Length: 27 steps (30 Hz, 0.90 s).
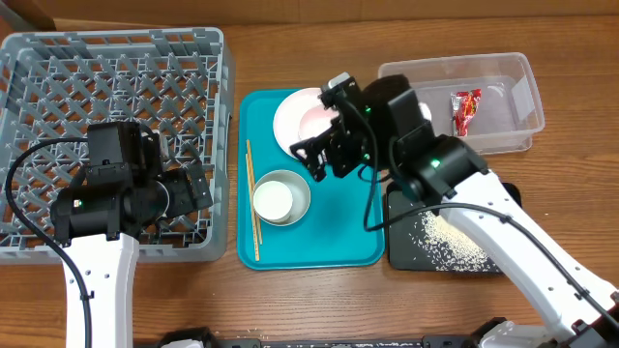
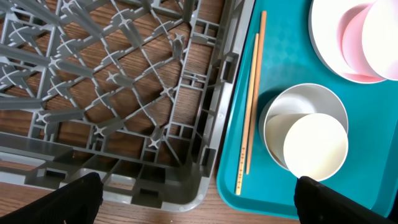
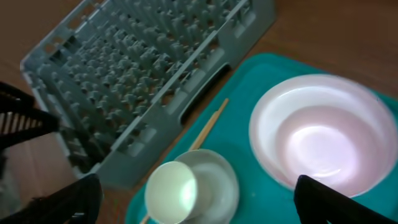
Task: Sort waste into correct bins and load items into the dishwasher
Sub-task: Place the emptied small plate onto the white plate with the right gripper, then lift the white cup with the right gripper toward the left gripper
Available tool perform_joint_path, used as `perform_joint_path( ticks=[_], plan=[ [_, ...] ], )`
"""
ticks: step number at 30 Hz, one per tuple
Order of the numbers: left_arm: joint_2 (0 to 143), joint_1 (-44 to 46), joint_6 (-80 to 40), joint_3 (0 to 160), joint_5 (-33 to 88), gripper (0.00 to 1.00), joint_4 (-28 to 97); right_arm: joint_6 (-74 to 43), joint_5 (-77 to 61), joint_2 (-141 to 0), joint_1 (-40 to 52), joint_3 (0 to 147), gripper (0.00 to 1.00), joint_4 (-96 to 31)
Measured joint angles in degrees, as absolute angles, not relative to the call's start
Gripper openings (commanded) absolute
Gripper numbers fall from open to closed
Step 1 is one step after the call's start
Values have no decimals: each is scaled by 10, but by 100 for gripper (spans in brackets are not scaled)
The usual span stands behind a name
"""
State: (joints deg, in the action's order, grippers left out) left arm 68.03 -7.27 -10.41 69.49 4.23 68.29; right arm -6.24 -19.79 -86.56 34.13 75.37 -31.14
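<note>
Left gripper (image 2: 205, 199): jaws spread wide, nothing between them, hanging over the near right corner of the grey dish rack (image 1: 221, 126). Right gripper (image 3: 202, 199): jaws also wide apart and empty, above the teal tray (image 1: 329, 227), roughly between the two stacks of dishes. Nearest the table's front edge on my right is the black tray (image 1: 398, 217), just beside the teal tray, with loose white rice (image 1: 450, 242) scattered across it; my right arm crosses over part of it. On the near half of the teal tray is the grey bowl (image 2: 305, 93) with the small white cup (image 2: 314, 146) sitting inside it, off to one side; I can't tell whether the cup is upright or tilted. The wooden chopsticks (image 2: 252, 99) lie side by side along the tray's left edge, parallel to the rack wall, apart from the bowl. Further back on the teal tray is the white plate (image 3: 267, 118) with the pink bowl (image 3: 317, 146) resting in it; in the overhead view my right gripper hides part of both. Rack floor is bare lattice where I can see it, beside the tray's left edge. Farthest back on the right is the clear tub (image 1: 527, 97), well apart from my jaws, with the red foil wrapper (image 1: 465, 108) lying inside it.
</note>
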Motion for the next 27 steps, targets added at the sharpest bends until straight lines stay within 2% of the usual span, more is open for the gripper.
perform_joint_path(
  ticks=[3,5,8,9,12,15,20,24,27],
  plan=[
    [680,-73,-104,695,42,100,683,-96,-204,-889,371,738,89,-305],
    [680,-73,-104,695,42,100,683,-112,-199,-909,393,725,75,-307],
    [680,-73,-104,695,42,100,683,-139,-185,-938,414,719,60,-310],
    [680,-73,-104,695,42,100,683,-147,-176,-950,421,718,56,-309],
    [680,-73,-104,695,42,100,683,-177,-156,-984,432,718,53,-309],
    [680,-73,-104,695,42,100,683,-200,-146,-1021,433,718,43,-308],
    [680,-73,-104,695,42,100,683,-229,-139,-1071,433,717,17,-309],
    [680,-73,-104,695,42,100,683,-238,-134,-1073,432,719,6,-310],
    [680,-73,-104,695,42,100,683,-242,-135,-1068,427,726,4,-322]
  ],
)
